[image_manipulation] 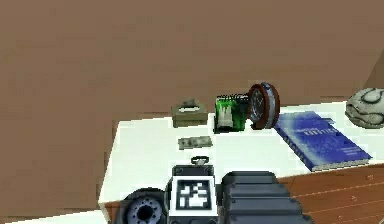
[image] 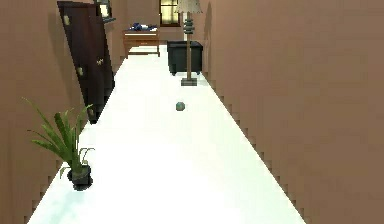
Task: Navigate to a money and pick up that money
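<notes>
A small flat greenish paper, which looks like the money (image_manipulation: pixel 197 143), lies on the white tabletop (image_manipulation: pixel 150 150) near its middle in the arm side view. Just below it rises the arm's dark end with a white square carrying black marks (image_manipulation: pixel 194 193). The gripper (image_manipulation: pixel 198 162) shows as a small dark tip right under the paper. The paper lies on the table a little beyond that tip, and the gripper holds nothing.
On the table behind the paper are a small tan box (image_manipulation: pixel 187 112), a green object (image_manipulation: pixel 231 112), a round dark-red disc (image_manipulation: pixel 263 105), a blue book (image_manipulation: pixel 322 137) and a grey ball (image_manipulation: pixel 367 106). The forward view has a corridor with a potted plant (image: pixel 70 150), a dark door (image: pixel 85 55), a floor lamp (image: pixel 188 40) and a small grey ball (image: pixel 180 105).
</notes>
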